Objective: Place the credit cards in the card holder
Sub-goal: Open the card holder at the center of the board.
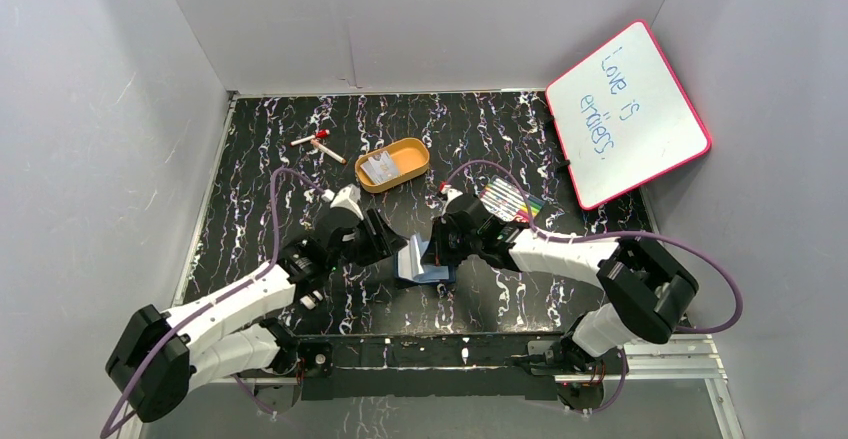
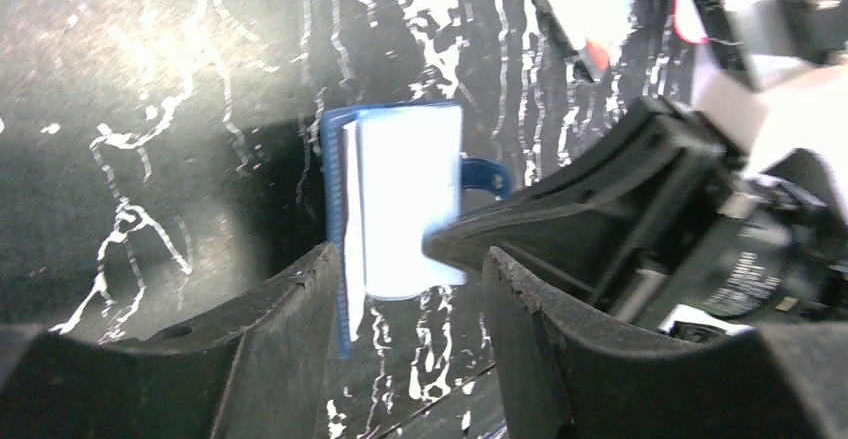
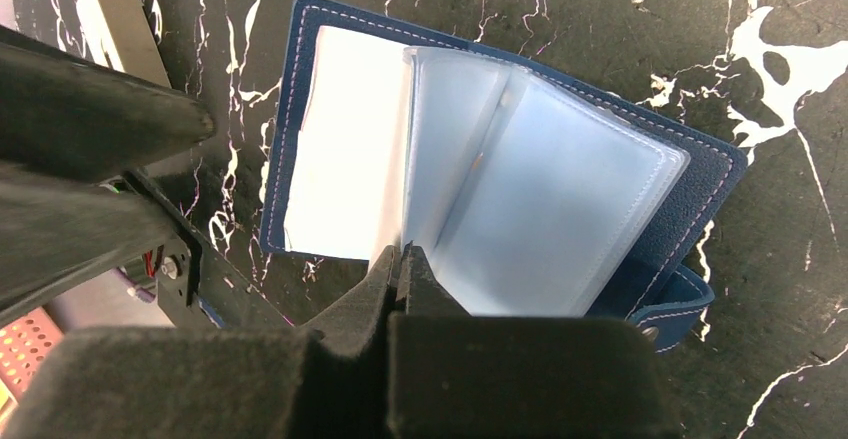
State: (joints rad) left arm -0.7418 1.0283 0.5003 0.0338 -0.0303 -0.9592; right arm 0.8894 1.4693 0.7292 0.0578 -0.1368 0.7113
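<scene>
The card holder (image 1: 421,263) lies open on the black marbled table, between my two grippers. It is a navy wallet (image 3: 705,174) with clear inner sleeves (image 3: 540,199) and a snap tab (image 3: 675,309). A bright white card-like rectangle (image 3: 345,149) covers its left half. My right gripper (image 3: 403,257) is shut, its tips pinching the lower edge of a raised sleeve. My left gripper (image 2: 410,259) is open just short of the holder (image 2: 400,199), with nothing between its fingers. Pale grey-white credit cards (image 1: 380,167) rest in the orange tray.
The orange oval tray (image 1: 412,152) stands behind the holder. A striped marker pack (image 1: 510,201) lies beside the right arm. Two red-capped pens (image 1: 318,144) are at the back left. A pink-framed whiteboard (image 1: 628,114) leans at the back right. White walls enclose the table.
</scene>
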